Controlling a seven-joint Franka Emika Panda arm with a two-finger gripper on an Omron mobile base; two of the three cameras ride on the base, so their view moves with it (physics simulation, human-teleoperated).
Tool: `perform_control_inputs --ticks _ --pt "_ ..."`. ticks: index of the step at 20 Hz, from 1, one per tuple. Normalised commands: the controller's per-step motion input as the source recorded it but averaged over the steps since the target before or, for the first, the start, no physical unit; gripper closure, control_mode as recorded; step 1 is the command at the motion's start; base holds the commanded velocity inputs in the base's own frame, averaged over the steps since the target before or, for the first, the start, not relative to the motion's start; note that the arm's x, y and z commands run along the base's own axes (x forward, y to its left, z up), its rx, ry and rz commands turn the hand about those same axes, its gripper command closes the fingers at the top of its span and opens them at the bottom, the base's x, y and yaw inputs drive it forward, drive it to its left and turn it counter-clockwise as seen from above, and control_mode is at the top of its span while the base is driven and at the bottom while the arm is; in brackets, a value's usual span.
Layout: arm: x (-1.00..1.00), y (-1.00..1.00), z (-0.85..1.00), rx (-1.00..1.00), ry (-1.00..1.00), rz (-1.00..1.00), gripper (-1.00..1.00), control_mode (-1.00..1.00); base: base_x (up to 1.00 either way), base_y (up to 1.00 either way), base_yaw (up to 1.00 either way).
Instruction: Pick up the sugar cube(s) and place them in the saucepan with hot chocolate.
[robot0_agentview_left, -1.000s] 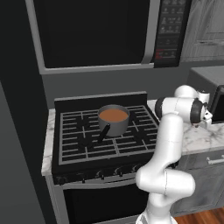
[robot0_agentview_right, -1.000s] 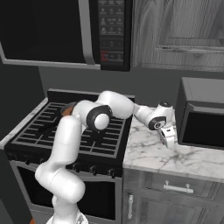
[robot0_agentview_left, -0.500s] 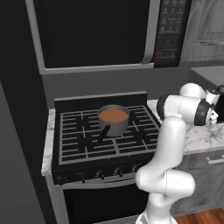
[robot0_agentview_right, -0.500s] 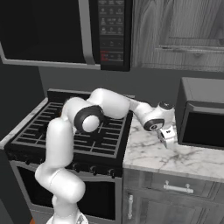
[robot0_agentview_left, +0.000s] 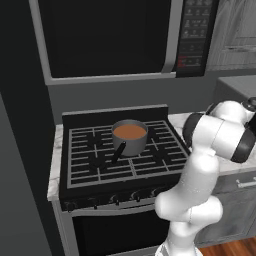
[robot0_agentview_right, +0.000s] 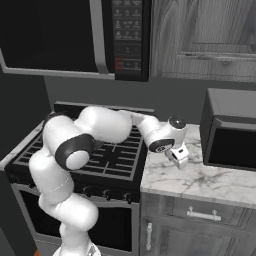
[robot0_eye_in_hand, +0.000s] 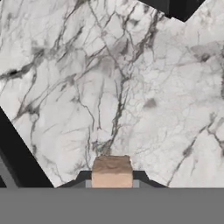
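Gripper is pinching a small tan sugar cube over the white marble counter; a thin grip like that could let it slip on the way to the small round grey metal saucepan.

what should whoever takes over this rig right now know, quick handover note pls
Tool: shut on a sugar cube, a tan block between the fingertips, held above the marble counter right of the stove.
Saucepan: on the stove, rear centre of the grates, handle pointing to the front, hot chocolate inside.
Done: cube picked up.
Left: carry it left over the saucepan, release it into the hot chocolate. I cannot tell whether more cubes remain on the counter.
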Motion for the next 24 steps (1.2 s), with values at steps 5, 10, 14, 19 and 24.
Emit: perform_control_inputs --ticks 5,10,14,19,24 --pt "-0.17 0.80 0.61 -0.06 -0.07 0.30 1.00 -1.00 0.00 0.00 0.00" --pt "-0.06 0.69 0.88 -0.09 -0.12 0.31 1.00 -1.00 0.00 0.00 0.00" --pt "0.00 0.69 0.75 -0.11 -0.12 0.31 1.00 -1.00 0.00 0.00 0.00" --pt "0.00 0.99 0.18 -0.15 -0.13 0.25 1.00 -1.00 0.00 0.00 0.00" --pt "0.00 1.00 0.10 -0.18 -0.08 0.20 1.00 -1.00 0.00 0.00 0.00"
